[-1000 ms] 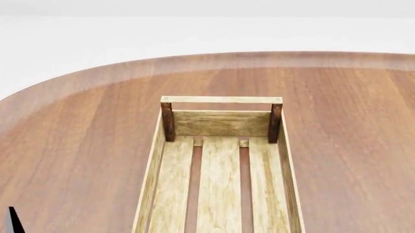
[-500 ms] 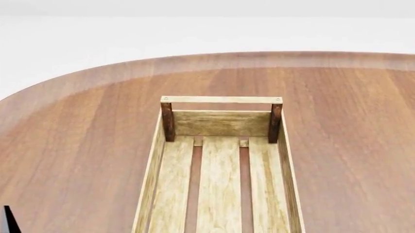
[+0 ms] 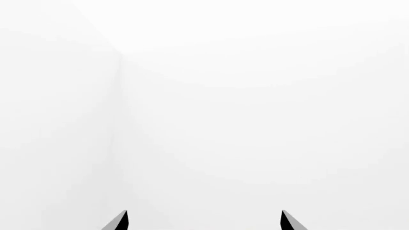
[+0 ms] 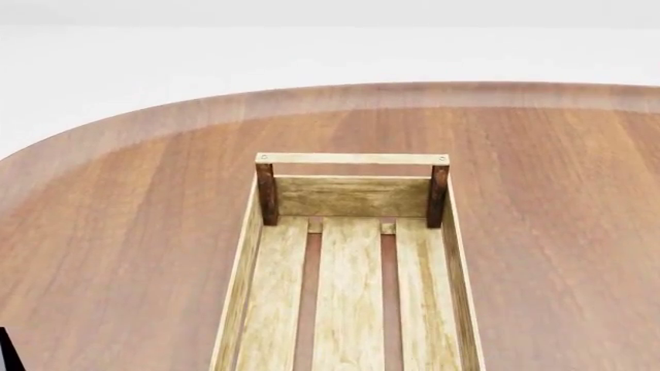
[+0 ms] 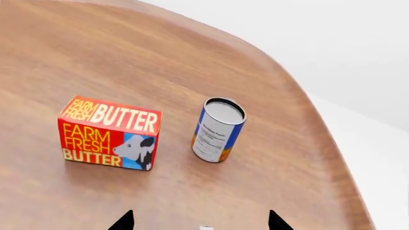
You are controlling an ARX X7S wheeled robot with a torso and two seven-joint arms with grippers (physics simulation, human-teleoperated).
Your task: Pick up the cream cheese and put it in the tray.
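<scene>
The tray (image 4: pixel 454 255), a long light-wood crate with dark corner posts, stands empty in the middle of the head view. My left gripper (image 3: pixel 203 221) is open, its two tips wide apart against plain white, with nothing between them. Only a black sliver of the left arm (image 4: pixel 5 354) shows at the head view's lower left corner. My right gripper (image 5: pixel 199 221) is open above the table. A tiny white corner (image 5: pixel 206 227) pokes in at the picture's edge between its tips. Too little shows to tell whether it is the cream cheese.
A red-orange butter box (image 5: pixel 108 133) and an upright blue-and-white can (image 5: pixel 217 130) stand side by side on the brown wooden table (image 5: pixel 128 52), beyond the right gripper. The table's rounded edge (image 5: pixel 319 134) runs close behind the can. The table (image 4: pixel 124 232) surrounds the tray.
The black tip at the head view's lower left corner has slid left, further out of the picture. The tray has not moved.
</scene>
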